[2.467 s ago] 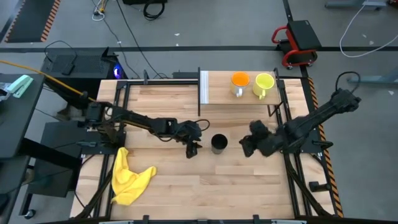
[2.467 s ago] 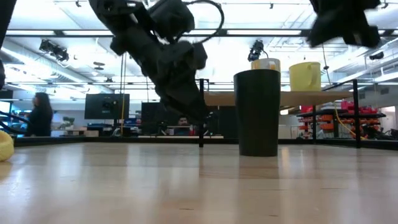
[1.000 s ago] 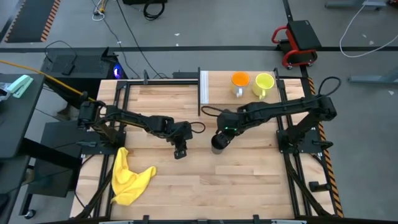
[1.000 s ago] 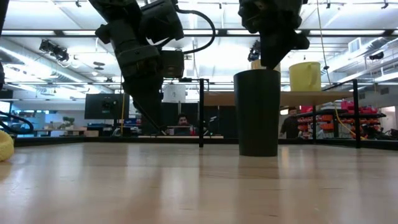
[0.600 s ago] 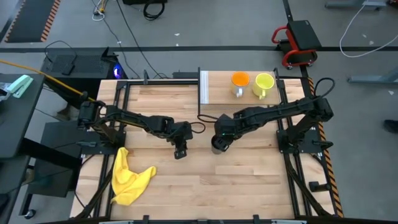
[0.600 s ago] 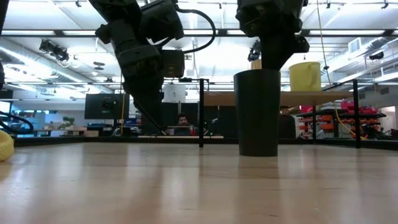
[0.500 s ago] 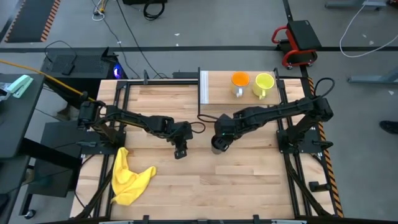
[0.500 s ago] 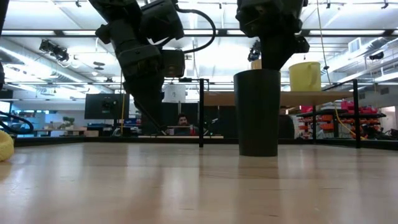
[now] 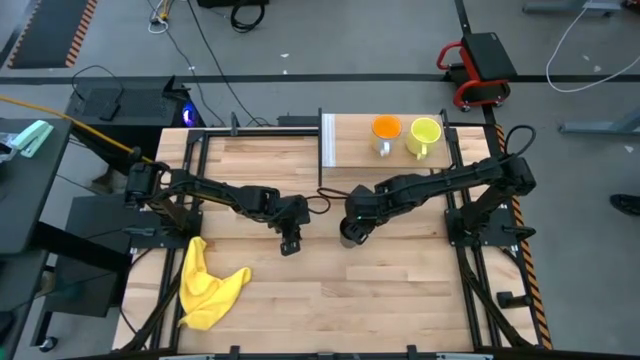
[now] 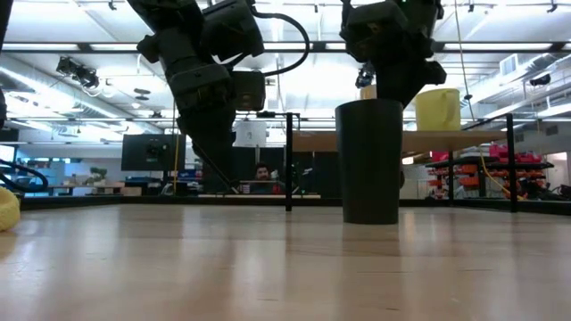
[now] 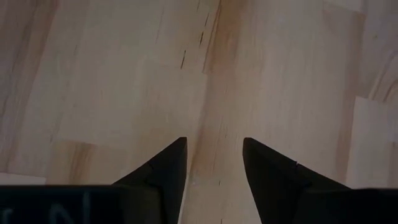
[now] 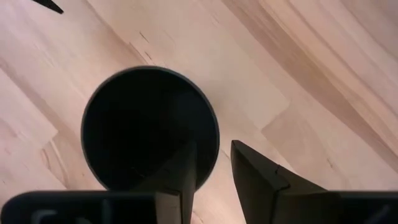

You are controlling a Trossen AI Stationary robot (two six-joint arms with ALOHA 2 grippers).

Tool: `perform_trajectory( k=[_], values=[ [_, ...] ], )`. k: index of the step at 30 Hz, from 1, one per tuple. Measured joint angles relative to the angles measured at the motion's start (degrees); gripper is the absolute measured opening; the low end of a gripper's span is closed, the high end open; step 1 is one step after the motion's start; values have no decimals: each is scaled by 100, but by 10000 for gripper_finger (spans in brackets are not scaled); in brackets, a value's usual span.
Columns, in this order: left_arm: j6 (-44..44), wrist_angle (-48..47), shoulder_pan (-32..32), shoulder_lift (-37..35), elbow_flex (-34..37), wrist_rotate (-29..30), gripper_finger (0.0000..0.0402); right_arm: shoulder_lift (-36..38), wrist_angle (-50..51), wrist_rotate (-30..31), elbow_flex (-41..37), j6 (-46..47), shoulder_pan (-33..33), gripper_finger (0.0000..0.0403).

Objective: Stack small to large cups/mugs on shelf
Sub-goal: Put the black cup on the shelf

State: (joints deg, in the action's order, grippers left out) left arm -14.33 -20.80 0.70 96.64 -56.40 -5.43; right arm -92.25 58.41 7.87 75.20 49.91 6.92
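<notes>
The black tumbler (image 9: 349, 235) stands upright on the striped-wood surface (image 9: 400, 310), near its middle and apart from the shelf (image 9: 355, 150) at the far edge. The right pincer (image 12: 208, 163) hangs directly over the tumbler's rim, pointing down; in the right wrist view its fingers (image 12: 261, 174) stand a narrow gap apart, one over the dark mouth of the tumbler and one just outside the wall, so they straddle the rim without visibly pressing on it. In the low view the tumbler (image 10: 368, 160) rests flat on the surface with the right arm's dark head right above its top edge. On the shelf the orange mug (image 9: 385, 131) and the yellow-green mug (image 9: 424, 133) sit side by side, near each other, beyond the white end panel (image 9: 327, 141). The left pincer (image 11: 214, 163) hovers over bare wood to the left of the tumbler, its fingers parted a moderate way and holding nothing. A yellow cloth (image 9: 208, 288) lies crumpled near the surface's left front corner.
</notes>
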Motion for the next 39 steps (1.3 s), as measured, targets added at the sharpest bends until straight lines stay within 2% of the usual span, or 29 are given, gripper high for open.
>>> perform_trajectory(
  k=[15,26,33,39],
  values=[
    [-44,70,-1,0,2,0,162,-170,-140,87,0,-27,-2,78],
    [-143,72,-1,0,2,0,162,-170,-118,49,0,-53,-2,8],
    [-155,71,0,0,2,0,162,-170,-60,-33,32,-202,-46,6],
    [-155,74,0,0,2,0,162,-170,510,-49,566,-422,-192,4]
  ],
)
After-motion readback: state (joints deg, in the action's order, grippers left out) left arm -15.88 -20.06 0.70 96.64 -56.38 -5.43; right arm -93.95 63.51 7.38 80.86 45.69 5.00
